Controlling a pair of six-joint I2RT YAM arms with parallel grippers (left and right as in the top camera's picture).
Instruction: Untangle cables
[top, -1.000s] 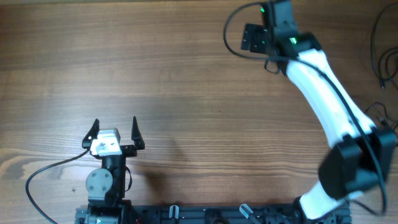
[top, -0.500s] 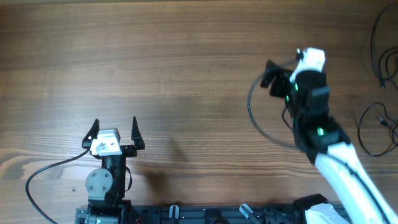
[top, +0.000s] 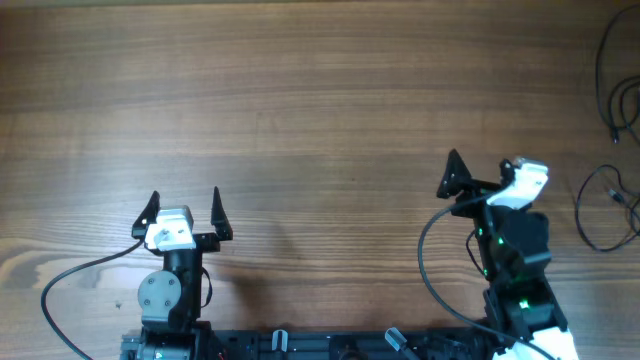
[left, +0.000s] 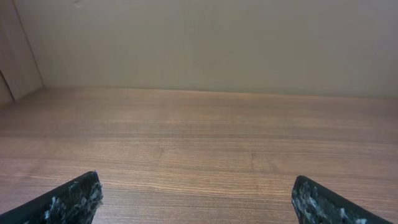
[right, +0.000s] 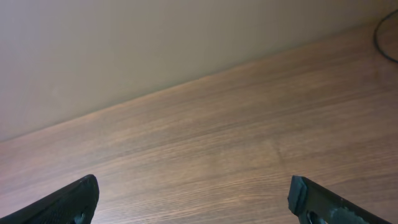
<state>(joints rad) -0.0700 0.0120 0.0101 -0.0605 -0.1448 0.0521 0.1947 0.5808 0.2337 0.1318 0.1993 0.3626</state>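
Observation:
Thin black cables lie at the table's far right edge in the overhead view: one strand (top: 604, 62) runs along the upper right, and a loose loop (top: 597, 214) lies lower down. A short arc of cable (right: 382, 42) shows at the top right of the right wrist view. My right gripper (top: 482, 175) is open and empty above bare wood, left of the loop; its fingers (right: 193, 200) are spread wide. My left gripper (top: 185, 203) is open and empty near the front left; its fingers (left: 196, 200) frame bare wood.
The wooden table (top: 300, 110) fills the view. A thicker black arm cable (top: 70, 275) curves at the front left, and another (top: 432, 270) curves beside the right arm. A black rail (top: 330, 345) runs along the front edge. A plain wall (left: 205, 37) stands beyond the table.
My right arm has pulled back from the far centre-right of the table to the front right, with its gripper open. The left arm has not moved.

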